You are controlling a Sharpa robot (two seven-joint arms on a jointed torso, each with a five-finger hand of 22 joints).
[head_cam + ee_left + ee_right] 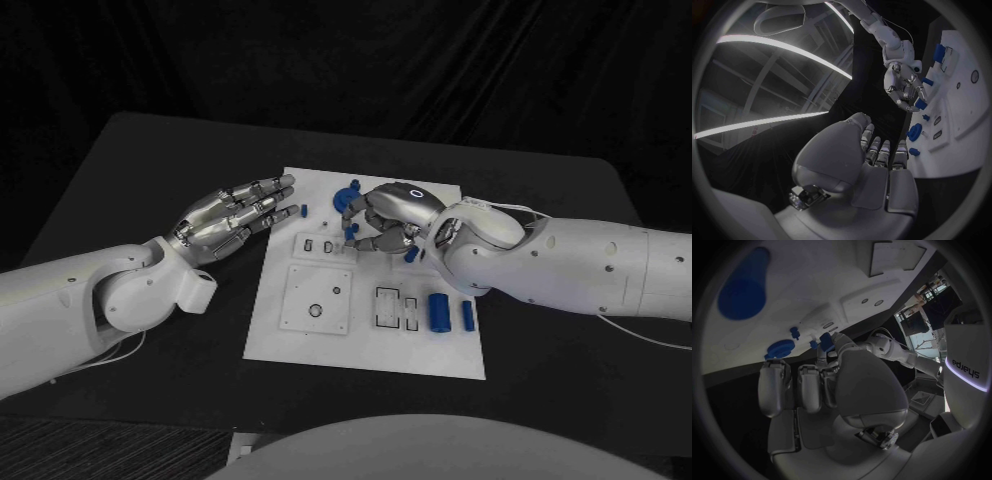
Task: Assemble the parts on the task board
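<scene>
In the head view, our right hand (pixel 387 218) hangs over the far part of the white task board (pixel 289 345), its fingers curled down around a small blue part (pixel 352 231); we judge it pinched there. Our left hand (pixel 231 215) lies just off the board's left edge, fingers straight and apart, holding nothing. Two blue cylinders (pixel 438 311) rest near the board's right edge, and a blue round part (pixel 346 195) sits at its far end. In the left wrist view, the right hand (pixel 904 90) shows a blue piece (pixel 921 104) at its fingertips, close above the board (pixel 967 125). In the right wrist view, the blue piece (pixel 826 341) sits between the fingertips, near a blue disc (pixel 781 348). We judge the step to be seating this part; next we need to line it over its socket and press straight down.
</scene>
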